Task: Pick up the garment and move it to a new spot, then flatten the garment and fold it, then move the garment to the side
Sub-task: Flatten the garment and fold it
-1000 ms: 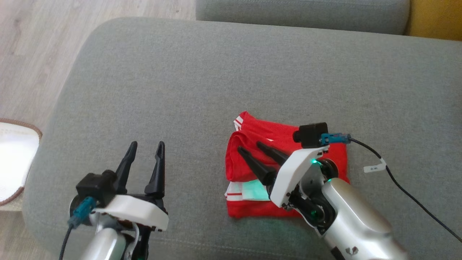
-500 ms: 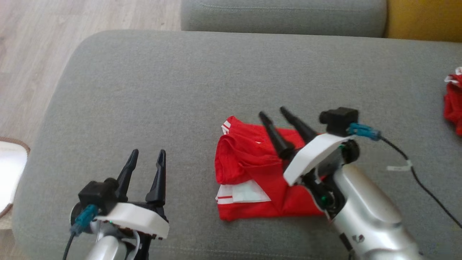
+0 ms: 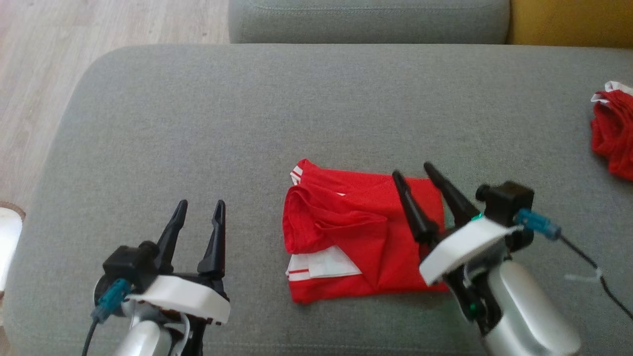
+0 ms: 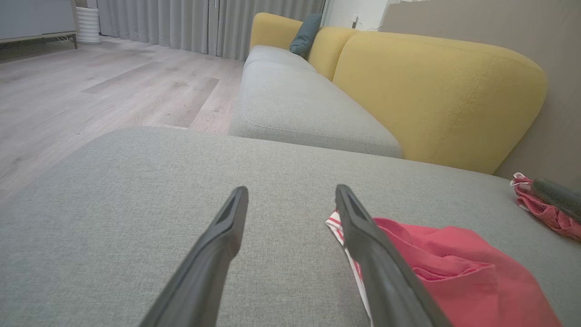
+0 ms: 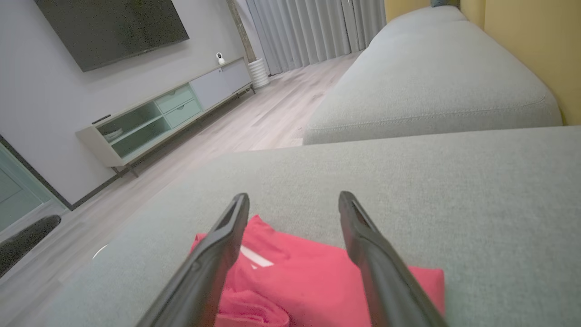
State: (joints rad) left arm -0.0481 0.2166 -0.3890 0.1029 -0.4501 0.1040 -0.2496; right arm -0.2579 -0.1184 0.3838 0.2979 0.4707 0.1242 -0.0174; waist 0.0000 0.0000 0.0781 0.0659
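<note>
Left gripper (image 3: 202, 203): nearest the robot, low at the left over bare seat cushion (image 3: 247, 123), well apart from the garment (image 3: 346, 232); pincer wide, holding nothing. Its pose matches that of a second ago.
Right gripper (image 3: 411, 169): pincer wide and empty, its fingers over the garment's right edge and pointing away from the robot.
What changed: a second ago this gripper reached across the middle of the garment, tips at the rolled fold on its left; now it has swung back to the right edge. The head camera has turned rightward too, so part of the shift is the camera's own.
Garment: red with white striped trim, folded into a compact near-square on the grey cushion between the two grippers; rolled fold at its left, a white-trimmed corner at its near left. Its folds look unchanged.
Meaning for the task: folding looks nearly finished and the garment let go. What is left, I judge, is tidying the fold, then moving the garment to the side — which calls for a fresh grip.
Cable tag (image 3: 582, 276): white slip on the black cable (image 3: 576, 249) trailing from the right wrist; blurred, unreadable.
Writing: none legible on garment or grippers.
Second red cloth (image 3: 613, 133): crumpled at the cushion's far right, well apart — brought into the picture by the camera's turn.
Beyond: yellow backrest (image 3: 568, 22) and wood floor (image 3: 39, 74); the right wrist view adds a dark wall screen (image 5: 113, 27) above a low cabinet (image 5: 172, 113), no lettering visible.
</note>
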